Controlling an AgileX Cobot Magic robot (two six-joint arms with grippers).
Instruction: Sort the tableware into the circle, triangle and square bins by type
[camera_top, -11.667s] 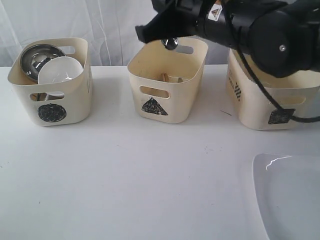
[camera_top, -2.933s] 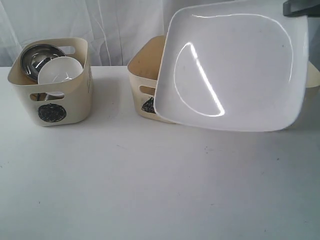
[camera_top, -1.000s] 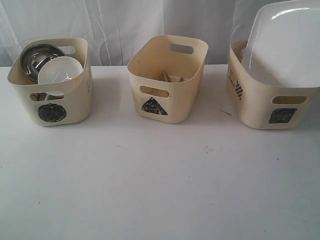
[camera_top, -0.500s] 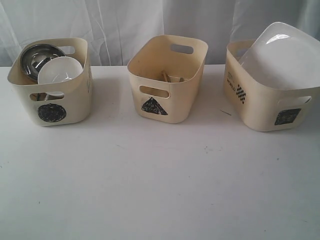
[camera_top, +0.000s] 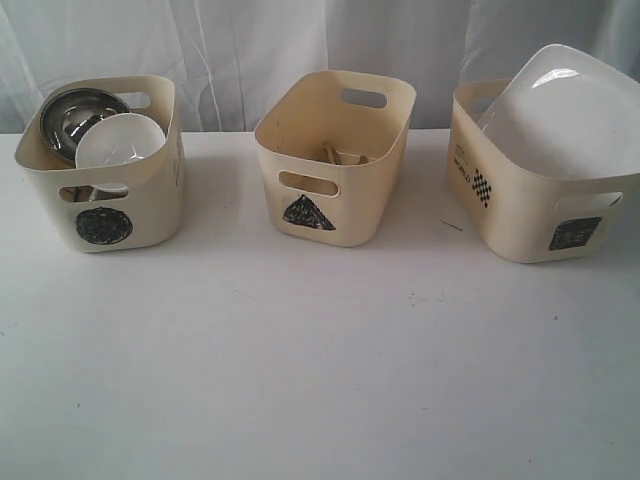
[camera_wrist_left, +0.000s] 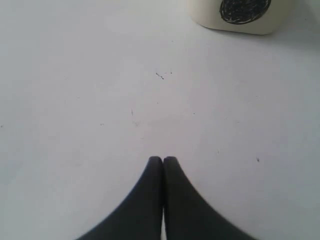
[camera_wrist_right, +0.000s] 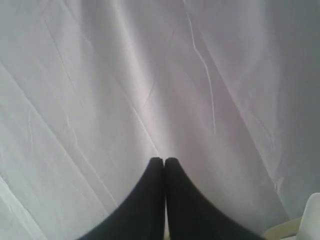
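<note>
Three cream bins stand in a row at the back of the table. The circle bin (camera_top: 100, 180) on the left holds a steel bowl (camera_top: 75, 115) and a small white bowl (camera_top: 120, 142). Wooden chopsticks (camera_top: 335, 155) show inside the middle triangle bin (camera_top: 335, 160). The large white plate (camera_top: 565, 115) leans tilted in the square bin (camera_top: 540, 205) on the right. Neither gripper shows in the exterior view. My left gripper (camera_wrist_left: 162, 160) is shut and empty above bare table, with the circle bin (camera_wrist_left: 240, 15) beyond it. My right gripper (camera_wrist_right: 163, 160) is shut and empty, facing the curtain.
A white curtain (camera_top: 300, 40) hangs behind the bins. The white table (camera_top: 300, 350) stretches in front of them. A small dark speck (camera_top: 452, 226) lies between the triangle and square bins.
The plate has settled lower into the square bin, and that bin shifted slightly left. Since half a second ago nothing on the table has moved.
</note>
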